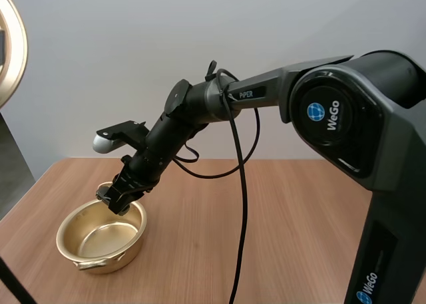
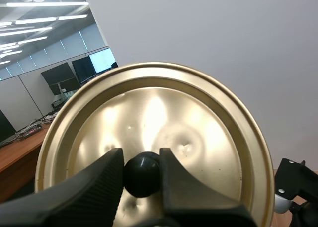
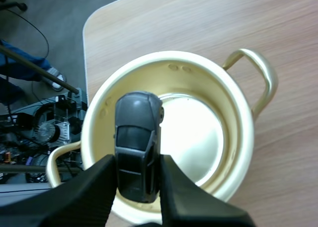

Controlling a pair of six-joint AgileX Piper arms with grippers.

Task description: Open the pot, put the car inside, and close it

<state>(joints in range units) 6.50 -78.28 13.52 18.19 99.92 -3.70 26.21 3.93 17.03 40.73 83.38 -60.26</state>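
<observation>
The golden pot stands open on the table at the front left; its inside is bare. My right gripper hangs over the pot's far rim, shut on a dark grey toy car. In the right wrist view the car is pinched between the fingers directly above the pot. My left gripper is shut on the black knob of the golden lid, held up in the air. An edge of that lid shows at the high view's upper left.
The wooden table stretches to the right of the pot. The pot has two loop handles. Past the table's left edge lies the floor with some equipment.
</observation>
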